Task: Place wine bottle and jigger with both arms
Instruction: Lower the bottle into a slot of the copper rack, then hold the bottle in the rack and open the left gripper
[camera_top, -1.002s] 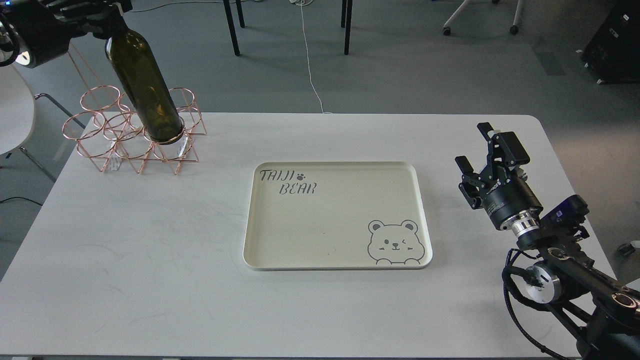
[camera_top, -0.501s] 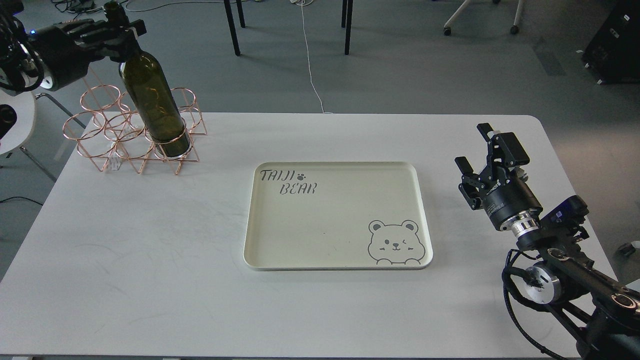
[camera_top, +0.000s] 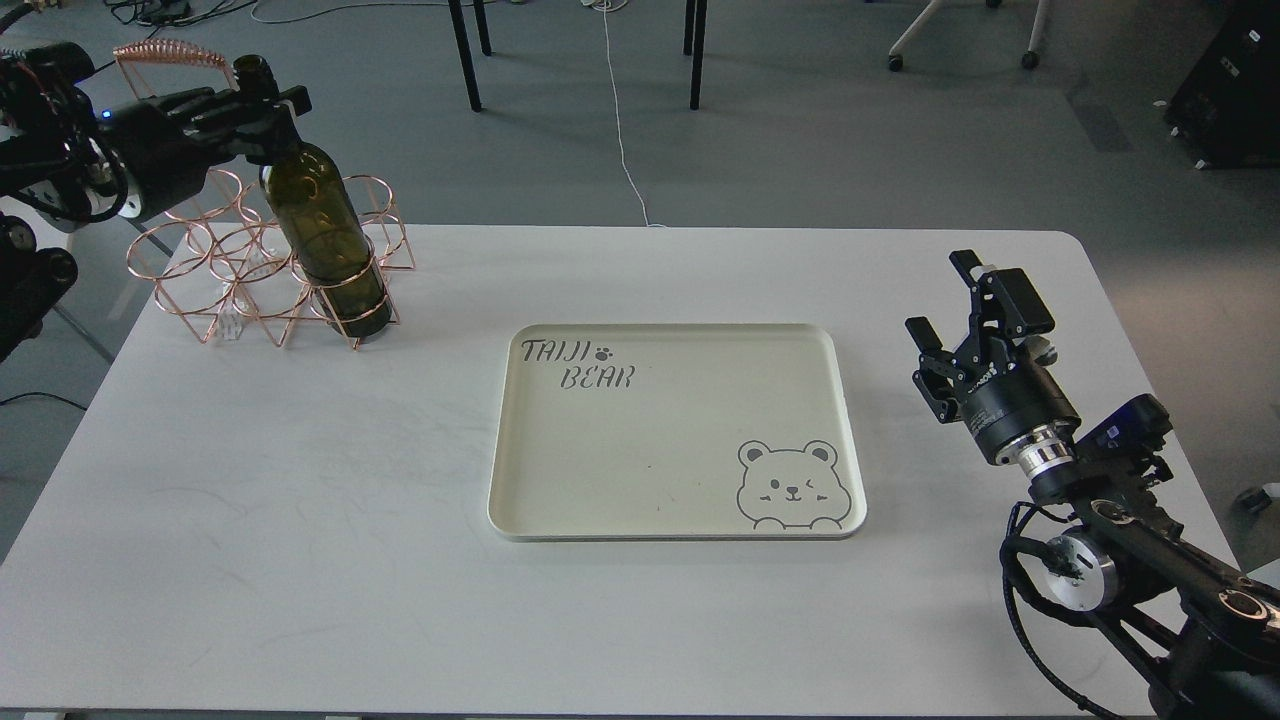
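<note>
Left end effector (camera_top: 262, 112) clamps the neck of the tall dark olive-green glass wine bottle (camera_top: 328, 243), its base seated in the copper wire rack (camera_top: 240, 270) for support; right end effector (camera_top: 950, 300) waits wide, empty; jigger unseen.

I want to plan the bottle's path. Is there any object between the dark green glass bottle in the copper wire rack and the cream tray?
Nothing visible does. The dark olive-green glass wine bottle stands in a ring of the copper wire rack, its neck held by the left gripper. Only bare white table lies between it and the cream rectangular tray.
</note>
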